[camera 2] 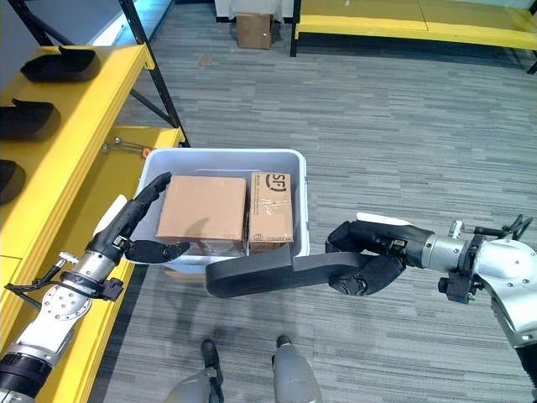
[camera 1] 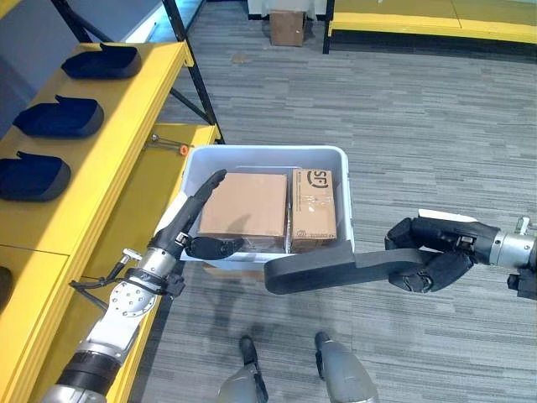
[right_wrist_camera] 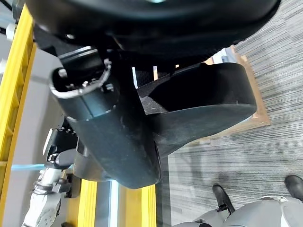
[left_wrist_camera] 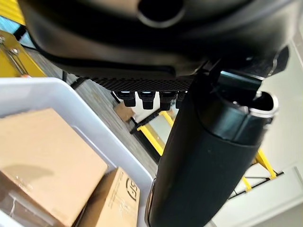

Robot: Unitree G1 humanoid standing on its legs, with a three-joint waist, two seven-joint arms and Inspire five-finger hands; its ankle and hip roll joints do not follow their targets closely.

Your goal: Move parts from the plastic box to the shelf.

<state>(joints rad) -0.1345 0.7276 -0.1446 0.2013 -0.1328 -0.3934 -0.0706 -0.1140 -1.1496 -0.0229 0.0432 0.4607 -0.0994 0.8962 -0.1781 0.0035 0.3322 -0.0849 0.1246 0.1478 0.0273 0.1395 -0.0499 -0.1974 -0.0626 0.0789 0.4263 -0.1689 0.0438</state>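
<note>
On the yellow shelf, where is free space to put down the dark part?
The yellow shelf is bare between the row of dark parts and its front edge. Its lower level is also bare but for a metal tool. The plastic box is crowded with two cardboard boxes.

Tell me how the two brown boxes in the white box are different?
The left cardboard box looks wider and has a plain top; the right cardboard box looks narrower and has black print and tape on top. The left hand reaches at the left one; the right one sits untouched. Both are brown and lie inside the white bin.
</note>
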